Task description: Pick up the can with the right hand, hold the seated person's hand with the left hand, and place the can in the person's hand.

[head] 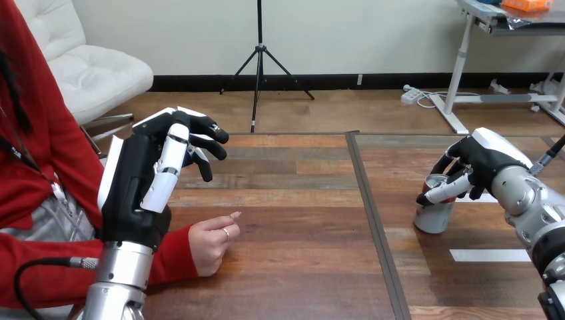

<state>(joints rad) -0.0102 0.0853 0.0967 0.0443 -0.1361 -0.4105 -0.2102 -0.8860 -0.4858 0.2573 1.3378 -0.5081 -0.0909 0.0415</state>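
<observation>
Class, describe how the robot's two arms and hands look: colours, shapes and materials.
Both hands are black with white shells on their backs and black-and-white jointed fingers. On the left hand the white panels look long and flat; on the right hand the shell is rounded. The left forearm and right forearm are silver cylinders.

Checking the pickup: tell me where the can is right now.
In the head view, the can stands on the right half of the table, just right of the dark seam, with the right hand curled round its top.
</observation>
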